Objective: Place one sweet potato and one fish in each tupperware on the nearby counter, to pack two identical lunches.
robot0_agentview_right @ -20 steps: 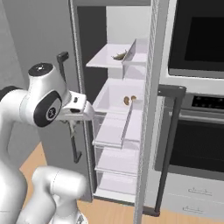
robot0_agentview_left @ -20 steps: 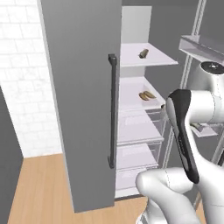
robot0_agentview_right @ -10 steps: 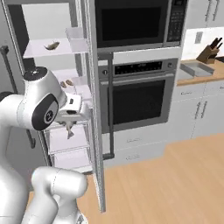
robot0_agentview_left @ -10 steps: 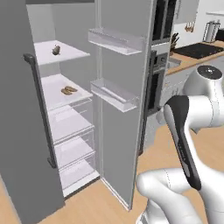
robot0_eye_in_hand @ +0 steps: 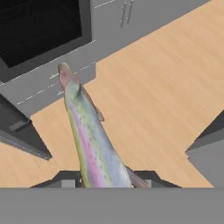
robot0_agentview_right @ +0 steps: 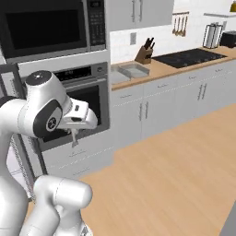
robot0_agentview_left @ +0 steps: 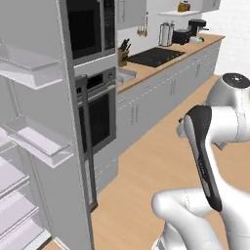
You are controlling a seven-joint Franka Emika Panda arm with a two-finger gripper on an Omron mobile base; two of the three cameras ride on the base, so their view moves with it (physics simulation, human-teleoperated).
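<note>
Claw (robot0_eye_in_hand: pixel 103 183) grips the fish (robot0_eye_in_hand: pixel 89 142) by one end; the body runs toward 11 o'clock in the hand view. Judged limp, slick and light, so a mid-body hold would swing less. Tupperware (robot0_agentview_right: pixel 133 70) sits on the bench (robot0_agentview_right: pixel 159 69).

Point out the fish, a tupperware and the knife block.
fish (robot0_eye_in_hand: pixel 89 144), hand view, middle of its body
tupperware (robot0_agentview_right: pixel 133 70), right base view, near rim of the tray
knife block (robot0_agentview_right: pixel 144 55), right base view, front face of the block
</note>
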